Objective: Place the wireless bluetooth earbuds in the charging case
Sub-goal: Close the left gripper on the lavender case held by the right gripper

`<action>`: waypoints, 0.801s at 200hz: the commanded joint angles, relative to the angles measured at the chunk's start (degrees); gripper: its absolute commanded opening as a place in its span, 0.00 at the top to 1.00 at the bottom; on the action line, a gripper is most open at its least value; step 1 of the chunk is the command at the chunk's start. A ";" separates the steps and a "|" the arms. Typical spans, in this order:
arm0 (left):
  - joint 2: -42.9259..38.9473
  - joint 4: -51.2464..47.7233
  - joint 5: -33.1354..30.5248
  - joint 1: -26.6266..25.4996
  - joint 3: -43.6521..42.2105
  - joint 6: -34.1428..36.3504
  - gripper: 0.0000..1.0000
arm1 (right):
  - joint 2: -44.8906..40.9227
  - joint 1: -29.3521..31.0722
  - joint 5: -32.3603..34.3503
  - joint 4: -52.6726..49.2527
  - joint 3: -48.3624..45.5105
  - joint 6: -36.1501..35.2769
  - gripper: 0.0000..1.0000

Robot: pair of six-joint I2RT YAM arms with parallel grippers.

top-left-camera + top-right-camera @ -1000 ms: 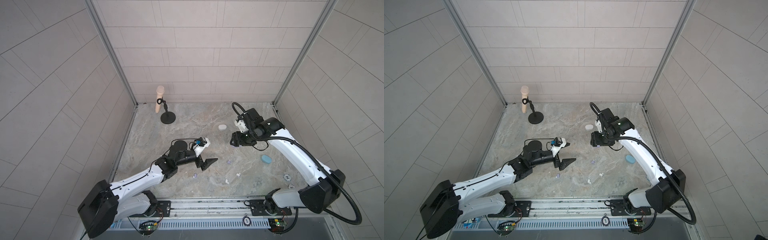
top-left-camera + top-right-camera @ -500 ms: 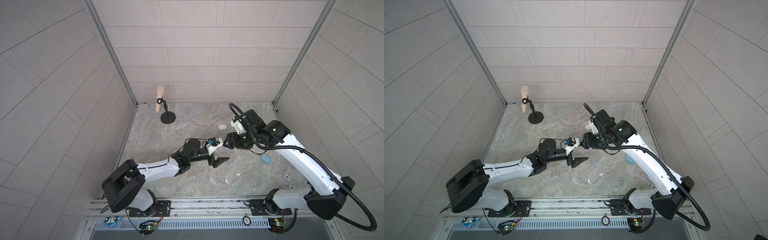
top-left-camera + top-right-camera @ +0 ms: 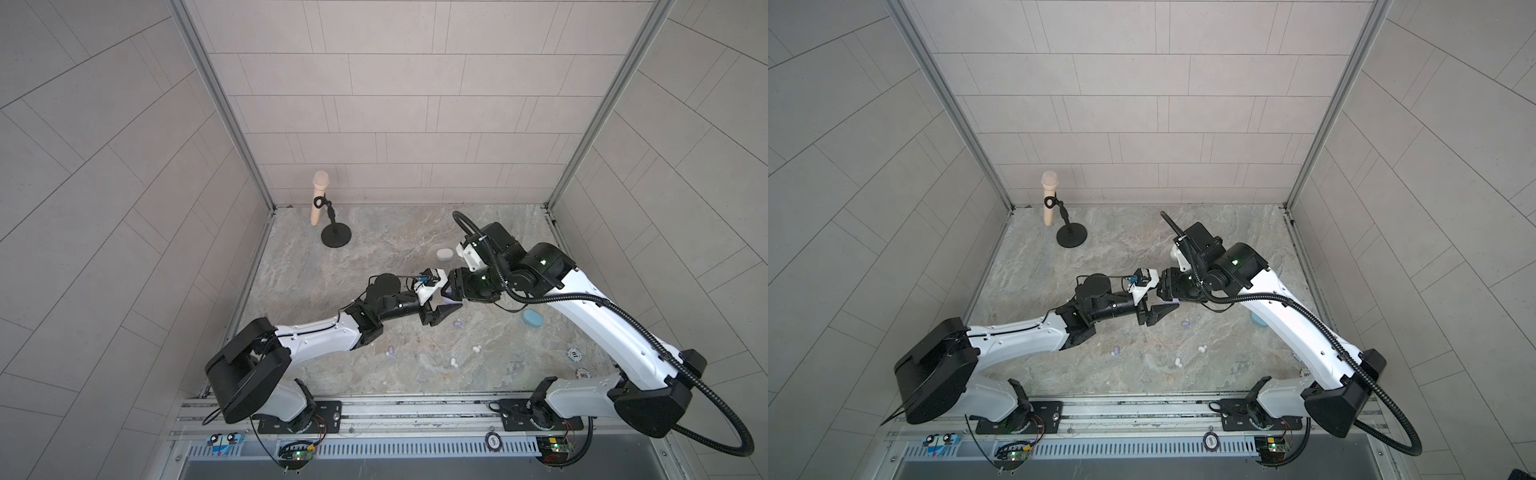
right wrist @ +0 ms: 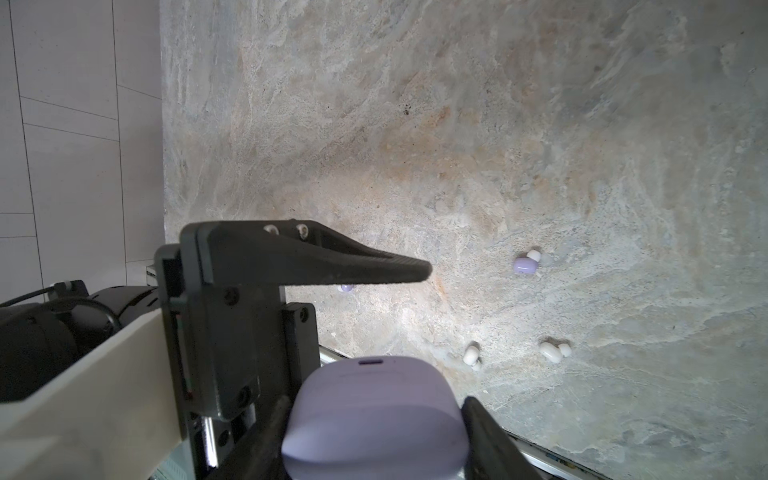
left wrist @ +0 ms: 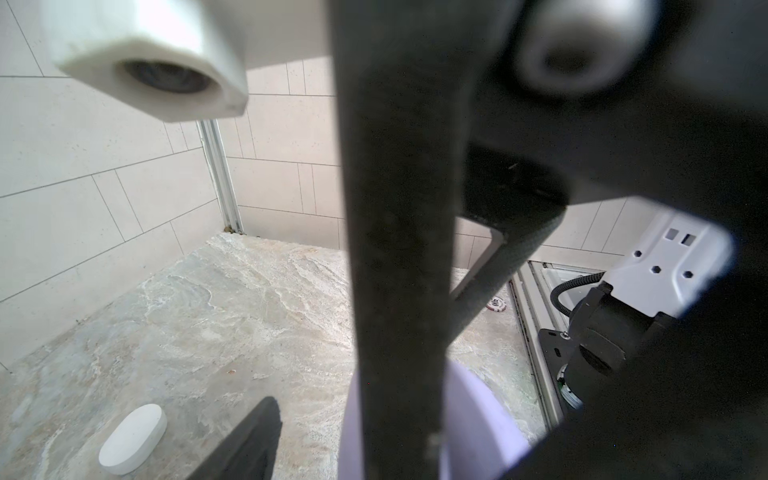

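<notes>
My right gripper (image 3: 449, 291) is shut on a closed lilac charging case (image 4: 374, 415), held above the middle of the table. My left gripper (image 3: 441, 302) has reached across to it, and its jaws stand apart on either side of the case. Its upper finger (image 4: 311, 266) is clear of the case and the other is hidden. Two lilac earbuds (image 3: 457, 324) (image 3: 390, 351) and two white earbuds (image 3: 476, 349) (image 3: 454, 363) lie loose on the table. In the right wrist view they lie beyond the case, one lilac earbud (image 4: 524, 264) plainly seen.
A white case (image 3: 444, 254) lies behind the grippers and a light blue case (image 3: 532, 318) under the right arm. Two poker chips (image 3: 574, 354) (image 3: 583, 375) sit near the right base. A microphone on a black stand (image 3: 336, 237) is at the back left.
The left arm has stretched right to meet the right gripper, and its jaws have narrowed. The right arm has carried the lilac case left toward the table's middle.
</notes>
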 commanded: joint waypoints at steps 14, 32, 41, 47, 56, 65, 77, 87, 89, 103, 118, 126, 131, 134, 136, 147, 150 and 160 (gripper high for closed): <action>-0.04 -0.63 1.49 -0.59 1.54 1.49 0.30 | 0.73 0.67 -0.30 -0.84 1.71 0.80 0.48; -0.31 -1.06 1.82 -0.57 1.61 1.93 0.32 | 1.28 1.02 -0.69 -1.03 1.80 0.81 0.48; -0.53 -1.76 2.03 -0.53 1.85 2.22 0.33 | 1.52 1.25 -0.79 -0.91 1.74 0.81 0.49; -0.60 -2.33 2.24 -0.67 2.09 2.54 0.34 | 1.67 1.38 -1.03 -0.73 1.69 0.81 0.48; -0.71 -3.39 2.65 -0.80 2.48 3.21 0.36 | 1.77 1.42 -1.06 -0.60 1.84 0.89 0.48; -0.88 -4.55 2.83 -1.04 2.76 3.97 0.38 | 1.86 1.40 -1.05 -0.52 1.91 0.90 0.49; -1.02 -5.78 3.17 -1.31 3.03 4.82 0.41 | 1.85 1.42 -1.14 -0.26 2.09 0.98 0.49; -1.08 -6.42 3.49 -1.35 3.04 5.21 0.41 | 1.86 1.40 -1.56 0.01 2.11 1.16 0.49; -1.07 -6.50 3.44 -1.39 2.99 5.23 0.41 | 1.83 1.37 -1.67 0.09 2.05 1.16 0.49; -1.37 -6.09 3.71 -1.40 2.71 5.31 0.40 | 1.85 1.39 -2.26 0.49 2.02 1.33 0.49; -1.52 -5.73 4.23 -1.40 2.68 5.22 0.40 | 1.76 1.41 -2.97 0.96 1.73 1.27 0.49; -1.61 -5.81 4.42 -1.40 2.67 5.15 0.40 | 1.70 1.38 -3.16 1.05 1.79 1.18 0.49; -1.66 -5.85 4.56 -1.40 2.64 5.18 0.40 | 1.69 1.36 -3.36 0.99 1.87 1.16 0.49; -1.70 -5.97 4.59 -1.40 2.60 5.23 0.40 | 1.57 1.30 -3.47 0.99 1.95 1.09 0.49; -1.77 -6.05 4.62 -1.40 2.55 5.30 0.40 | 1.59 1.30 -3.55 0.92 2.01 1.03 0.49; -2.08 -6.72 4.73 -1.39 2.29 5.64 0.39 | 1.43 1.05 -4.05 0.75 2.19 0.81 0.50; -2.23 -7.03 4.72 -1.40 2.19 5.74 0.39 | 1.36 0.95 -4.24 0.68 2.27 0.81 0.50; -2.72 -7.43 4.98 -1.39 1.83 5.79 0.38 | 1.06 0.59 -4.39 0.34 2.29 0.57 0.50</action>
